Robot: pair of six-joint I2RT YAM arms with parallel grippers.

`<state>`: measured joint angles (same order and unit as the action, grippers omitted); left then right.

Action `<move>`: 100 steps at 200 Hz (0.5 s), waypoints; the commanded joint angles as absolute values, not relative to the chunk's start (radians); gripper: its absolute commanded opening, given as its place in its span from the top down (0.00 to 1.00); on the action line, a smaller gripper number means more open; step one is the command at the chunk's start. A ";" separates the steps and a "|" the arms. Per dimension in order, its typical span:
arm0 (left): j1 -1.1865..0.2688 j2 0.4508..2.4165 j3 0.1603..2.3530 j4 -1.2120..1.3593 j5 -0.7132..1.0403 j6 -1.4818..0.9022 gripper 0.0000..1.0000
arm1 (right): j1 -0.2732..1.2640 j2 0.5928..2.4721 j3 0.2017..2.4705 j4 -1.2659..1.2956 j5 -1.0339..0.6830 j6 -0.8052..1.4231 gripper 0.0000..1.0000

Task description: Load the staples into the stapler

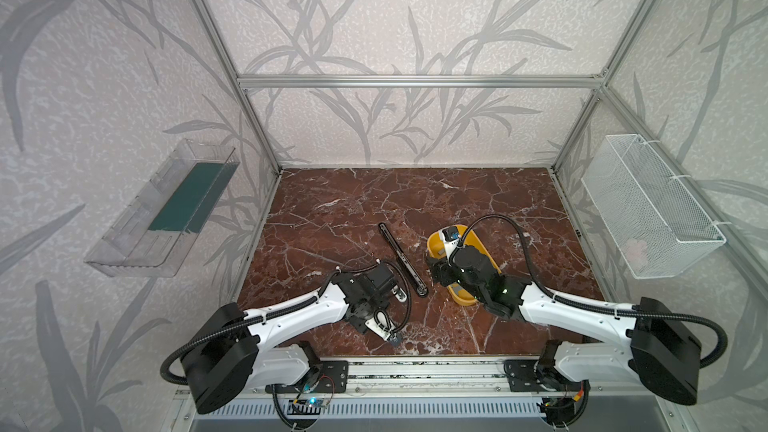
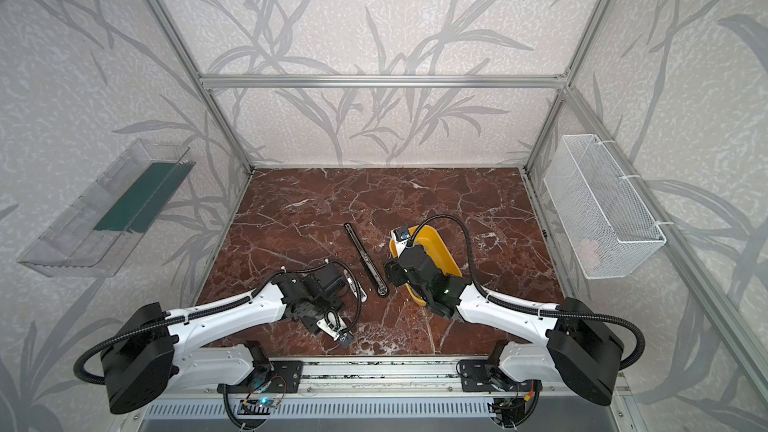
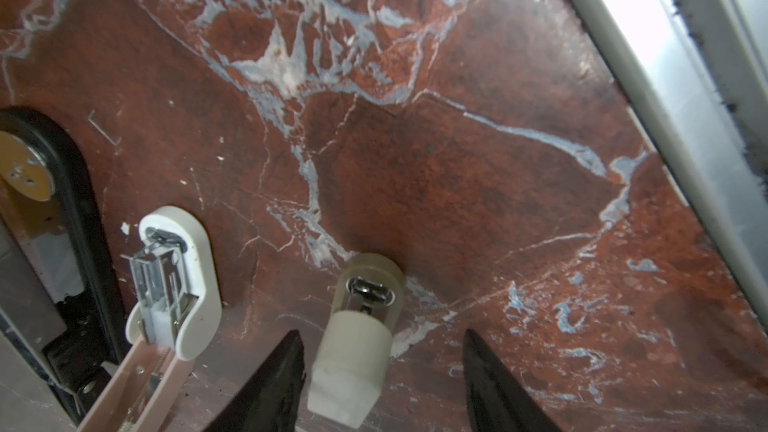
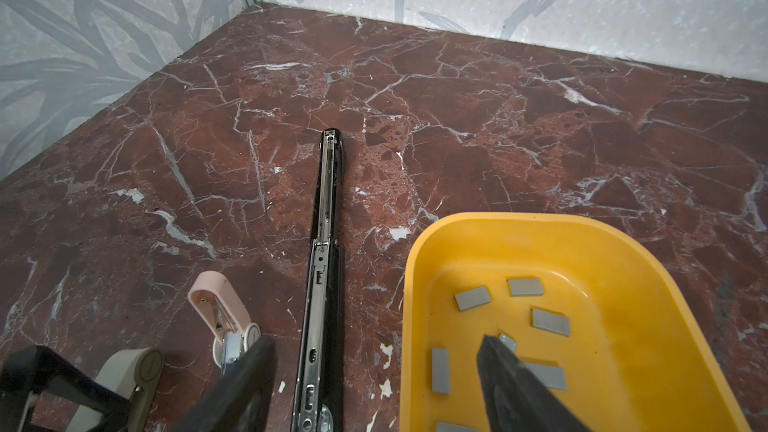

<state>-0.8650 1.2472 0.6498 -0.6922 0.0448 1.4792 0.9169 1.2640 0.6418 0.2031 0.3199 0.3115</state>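
Several grey staples (image 4: 551,322) lie loose in a yellow tray (image 4: 582,238), which also shows in both top views (image 1: 436,243) (image 2: 434,243). A long black stapler (image 1: 401,257) (image 4: 324,263) lies opened flat beside the tray. My right gripper (image 4: 376,340) is open and empty, one finger over the tray, the other past the black stapler. A small cream stapler (image 3: 361,326) lies between the fingers of my open left gripper (image 3: 382,332), close to one finger (image 3: 270,384) and well apart from the other. Beside it lies a small pink and white stapler (image 3: 174,284) (image 4: 220,309), opened.
One loose staple (image 3: 104,132) lies on the red marble table. A clear plastic shelf (image 1: 166,209) hangs on the left wall and a white mesh basket (image 1: 648,205) on the right. A metal rail (image 1: 415,371) runs along the table's front edge.
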 commanded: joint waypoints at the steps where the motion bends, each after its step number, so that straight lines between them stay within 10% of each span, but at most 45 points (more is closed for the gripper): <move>1: -0.876 1.253 0.641 -0.695 0.039 1.475 0.38 | 0.913 1.272 0.672 0.198 0.313 0.325 0.23; 100: -0.910 1.320 0.661 -0.708 0.024 1.457 0.44 | 0.913 1.273 0.675 0.192 0.305 0.331 0.23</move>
<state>-0.9035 1.3075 0.6498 -0.6796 0.0288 1.4590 0.9169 1.2694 0.6422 0.1974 0.3103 0.3241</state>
